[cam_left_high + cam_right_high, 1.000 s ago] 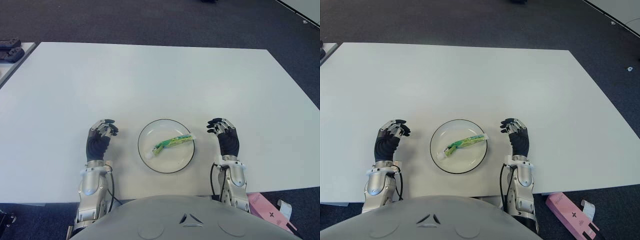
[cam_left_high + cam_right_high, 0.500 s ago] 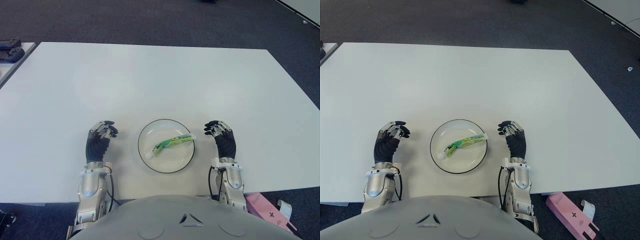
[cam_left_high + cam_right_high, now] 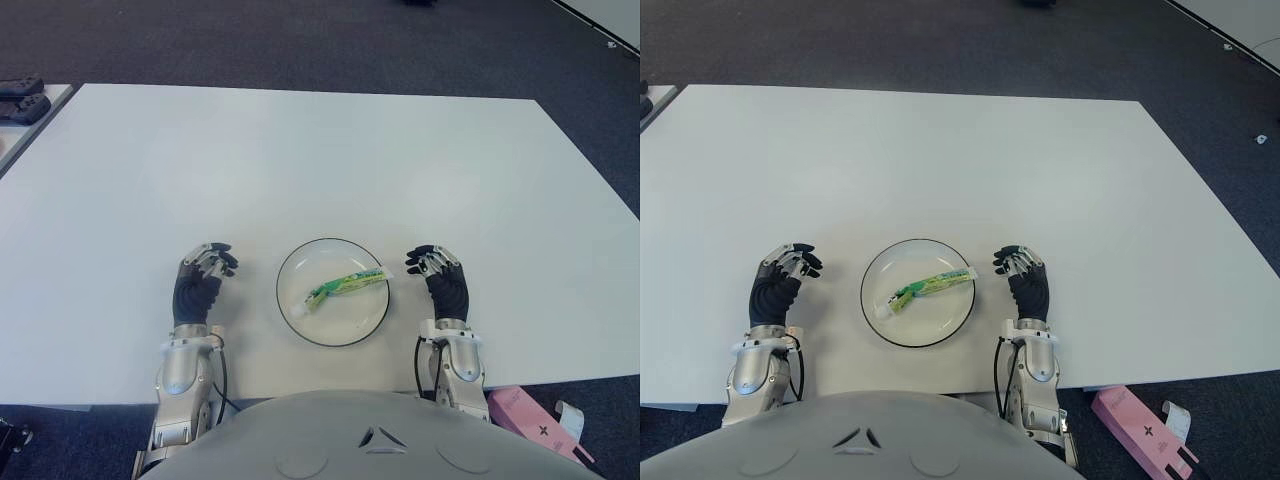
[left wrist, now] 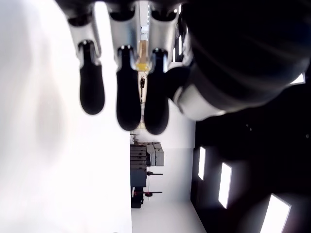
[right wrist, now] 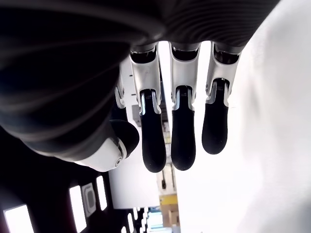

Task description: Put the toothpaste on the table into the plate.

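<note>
Right hand [image 3: 446, 285]: fingers [image 5: 183, 141] loosely extended, slightly curled, holding nothing; hand shows just right of the plate [image 3: 371, 323]. Left hand [image 3: 200, 283]: fingers [image 4: 128, 97] likewise relaxed and empty, left of the plate, a little apart. Toothpaste [image 3: 344, 286] lies diagonally inside the plate, cap end toward the left hand. Plate sits on the white surface [image 3: 320, 160] near its front edge.

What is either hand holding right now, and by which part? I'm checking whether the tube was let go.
Nothing is held. The toothpaste lies in the plate; the left hand and right hand flank it, fingers loose and empty.
</note>
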`<action>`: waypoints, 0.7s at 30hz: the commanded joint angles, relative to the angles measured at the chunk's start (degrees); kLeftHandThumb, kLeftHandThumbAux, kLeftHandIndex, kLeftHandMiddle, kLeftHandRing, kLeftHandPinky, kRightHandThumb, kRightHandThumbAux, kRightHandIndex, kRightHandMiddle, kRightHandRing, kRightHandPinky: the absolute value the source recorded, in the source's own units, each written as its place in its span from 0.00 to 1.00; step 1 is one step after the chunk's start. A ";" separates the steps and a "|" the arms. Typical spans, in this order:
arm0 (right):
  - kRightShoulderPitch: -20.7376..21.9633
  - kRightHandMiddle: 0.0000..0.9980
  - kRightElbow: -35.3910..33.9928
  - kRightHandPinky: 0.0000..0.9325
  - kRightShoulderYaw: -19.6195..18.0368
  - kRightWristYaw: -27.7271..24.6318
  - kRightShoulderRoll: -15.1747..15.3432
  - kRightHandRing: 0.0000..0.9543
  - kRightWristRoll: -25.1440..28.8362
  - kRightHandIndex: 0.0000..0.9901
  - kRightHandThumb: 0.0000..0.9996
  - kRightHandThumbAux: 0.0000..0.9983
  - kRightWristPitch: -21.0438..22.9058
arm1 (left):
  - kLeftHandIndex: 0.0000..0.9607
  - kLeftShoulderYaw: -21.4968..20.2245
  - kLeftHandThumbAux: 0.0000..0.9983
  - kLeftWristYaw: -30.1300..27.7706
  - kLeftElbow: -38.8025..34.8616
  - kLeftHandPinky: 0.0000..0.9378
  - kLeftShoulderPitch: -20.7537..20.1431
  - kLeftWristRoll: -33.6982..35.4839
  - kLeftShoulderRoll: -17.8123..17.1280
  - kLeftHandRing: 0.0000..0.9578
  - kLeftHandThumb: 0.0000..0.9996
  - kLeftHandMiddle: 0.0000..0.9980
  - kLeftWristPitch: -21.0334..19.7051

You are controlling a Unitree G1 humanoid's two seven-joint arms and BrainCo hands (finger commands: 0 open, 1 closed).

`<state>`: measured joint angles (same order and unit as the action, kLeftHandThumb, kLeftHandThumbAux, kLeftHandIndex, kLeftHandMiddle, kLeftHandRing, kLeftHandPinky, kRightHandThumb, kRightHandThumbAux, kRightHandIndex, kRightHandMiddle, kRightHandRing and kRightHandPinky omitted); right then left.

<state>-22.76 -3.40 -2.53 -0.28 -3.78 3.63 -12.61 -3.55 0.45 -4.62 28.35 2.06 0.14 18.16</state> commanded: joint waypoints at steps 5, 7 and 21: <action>-1.30 0.50 -0.99 0.54 0.94 1.25 -0.71 0.52 -0.70 0.43 0.71 0.73 1.18 | 0.45 0.32 0.72 -1.90 0.82 0.57 -0.34 0.39 -1.27 0.57 0.70 0.57 -0.63; -1.51 0.50 -1.33 0.54 1.08 1.31 -0.70 0.51 -0.64 0.43 0.71 0.73 1.55 | 0.45 0.35 0.72 -2.02 0.76 0.57 -0.34 0.60 -1.23 0.58 0.70 0.57 -1.14; -2.20 0.49 -2.82 0.53 1.99 1.06 0.18 0.51 -0.81 0.43 0.71 0.73 3.04 | 0.45 0.73 0.72 -1.91 -0.15 0.57 0.14 0.67 -0.90 0.58 0.70 0.57 -2.87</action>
<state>-24.58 -6.03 -0.97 0.87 -3.79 3.42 -10.83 -3.32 -0.81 -4.55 28.28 2.58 -0.82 16.60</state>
